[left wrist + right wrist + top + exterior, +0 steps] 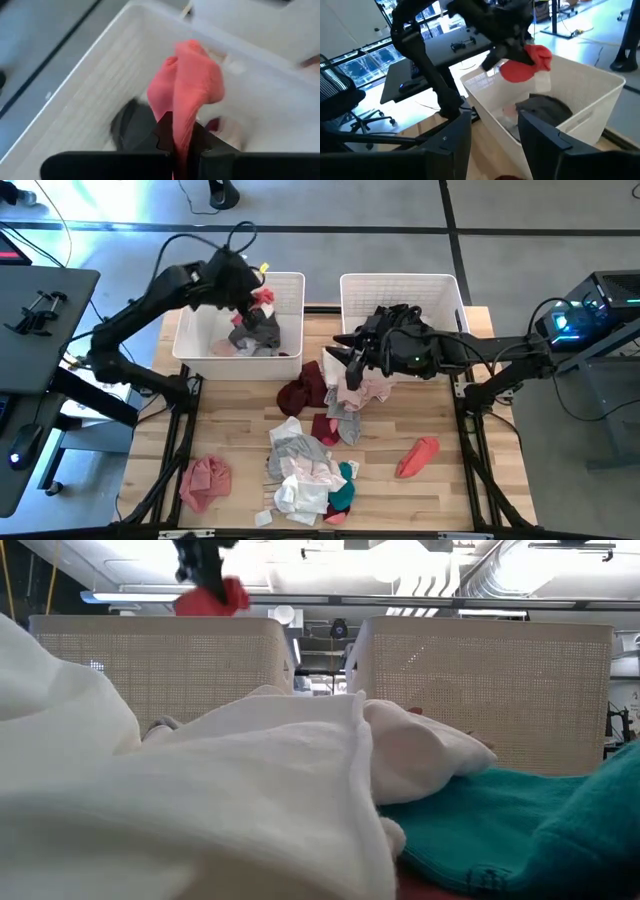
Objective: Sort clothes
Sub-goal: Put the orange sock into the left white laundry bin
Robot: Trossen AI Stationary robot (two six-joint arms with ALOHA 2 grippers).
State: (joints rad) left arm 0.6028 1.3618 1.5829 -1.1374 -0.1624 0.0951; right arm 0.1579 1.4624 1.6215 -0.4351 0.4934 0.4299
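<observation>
Left gripper clamped on coral garment above left basket, right gripper fingers apart

My top camera looks straight down on the desk; the low one sits close behind clothes; both wrist cameras share the left basket.

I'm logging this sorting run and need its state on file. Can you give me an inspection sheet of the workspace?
Surface: wooden table, bare wood along its right side.
Job's things: coral garment held over left basket, which holds a dark grey garment; mixed pile and another coral piece on the table; right basket.
Clutter: nothing seen.
Grippers: left gripper shut on the coral garment; right gripper open, above the table between the baskets.
Cables: loose cables on the floor, upper left.
Surroundings: dark desk, electronics unit.
</observation>
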